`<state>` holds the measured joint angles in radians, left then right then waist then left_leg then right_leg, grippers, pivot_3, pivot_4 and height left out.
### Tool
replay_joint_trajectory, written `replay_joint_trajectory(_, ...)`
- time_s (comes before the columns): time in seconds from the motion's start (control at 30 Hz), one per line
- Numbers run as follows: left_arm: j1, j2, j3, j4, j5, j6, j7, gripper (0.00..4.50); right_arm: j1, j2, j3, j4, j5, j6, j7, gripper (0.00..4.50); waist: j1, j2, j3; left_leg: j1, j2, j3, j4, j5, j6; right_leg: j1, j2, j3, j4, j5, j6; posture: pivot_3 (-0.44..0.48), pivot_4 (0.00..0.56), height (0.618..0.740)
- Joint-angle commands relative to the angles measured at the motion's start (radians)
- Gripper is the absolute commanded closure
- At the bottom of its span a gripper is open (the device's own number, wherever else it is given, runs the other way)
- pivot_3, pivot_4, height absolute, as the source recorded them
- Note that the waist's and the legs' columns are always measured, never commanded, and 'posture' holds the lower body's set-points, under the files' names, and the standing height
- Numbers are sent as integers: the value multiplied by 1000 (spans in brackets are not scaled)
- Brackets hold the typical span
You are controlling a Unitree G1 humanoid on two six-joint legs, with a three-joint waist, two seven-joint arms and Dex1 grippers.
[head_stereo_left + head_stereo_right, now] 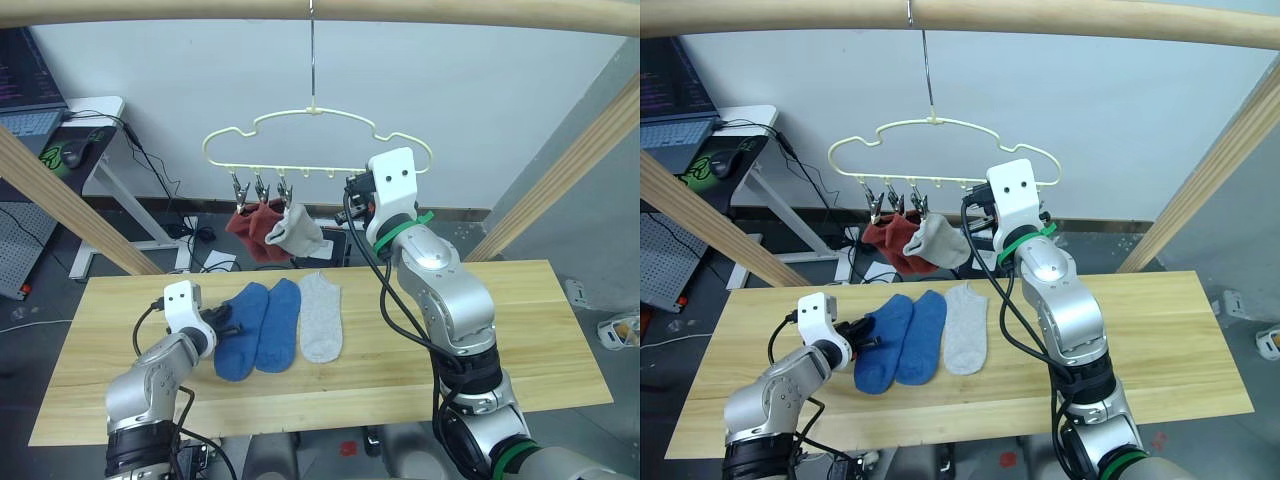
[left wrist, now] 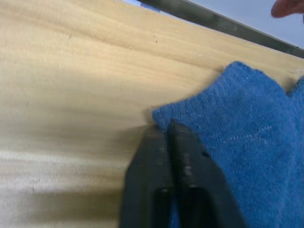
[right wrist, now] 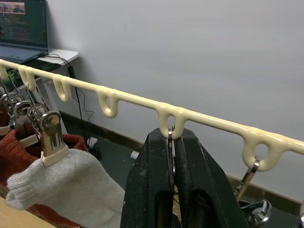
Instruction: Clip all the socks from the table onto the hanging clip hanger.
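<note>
Broadly, the counter point(image 1: 520, 330) spans the lower frame, with the clip hanger point(image 1: 318, 140) at upper centre carrying three socks. Two blue socks point(image 1: 260, 325) and a grey sock point(image 1: 322, 316) lie centre-left. Right tool point(image 3: 171, 142) is clamped on a hanger clip; left tool point(image 2: 167, 130), closed, pinches the nearest blue sock's edge. Lift it straight, cuff uppermost.

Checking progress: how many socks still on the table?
3. Two blue socks side by side, the left tool at the outer one's edge, and a grey sock beside them. The other three hang clipped.
</note>
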<state>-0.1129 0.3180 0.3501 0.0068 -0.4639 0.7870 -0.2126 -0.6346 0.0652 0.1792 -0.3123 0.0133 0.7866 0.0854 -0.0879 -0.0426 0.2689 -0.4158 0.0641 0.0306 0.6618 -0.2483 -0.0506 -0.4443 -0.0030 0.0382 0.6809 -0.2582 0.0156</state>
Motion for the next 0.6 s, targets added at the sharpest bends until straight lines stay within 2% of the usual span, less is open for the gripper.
replay_joint_trajectory(0.03, 22, 12, 34, -103, -78, 9, -69, 4493, -15, 15, 1, -51, 8, -25, -4, 4500, 0, 0, 1, 0, 0, 0, 0, 0, 0, 0, 0, 0, 0, 0, 0, -129, 304, 735)
replay_joint_trajectory(0.27, 10, 56, 81, -275, -297, 75, -213, 4493, -14, 21, -1, -50, 11, -32, -6, 4500, 1, 0, 5, -1, 0, 0, 0, 0, 0, 0, 0, 0, -1, 0, 0, -126, 298, 735)
replay_joint_trajectory(0.4, -17, 88, 96, -308, -405, 118, -256, 4493, -13, 24, -2, -53, 15, -35, -2, 4500, 1, 0, 5, -1, 0, 0, 0, 0, 0, -1, 0, 0, -1, 0, 0, -128, 295, 735)
replay_joint_trajectory(0.6, -46, 122, 66, -325, -497, 173, -275, 4493, -5, 20, -2, -71, 26, -30, 9, 4500, -1, 0, 6, -1, 0, 0, -1, 0, 0, -1, 1, 0, -1, 0, 0, -143, 292, 735)
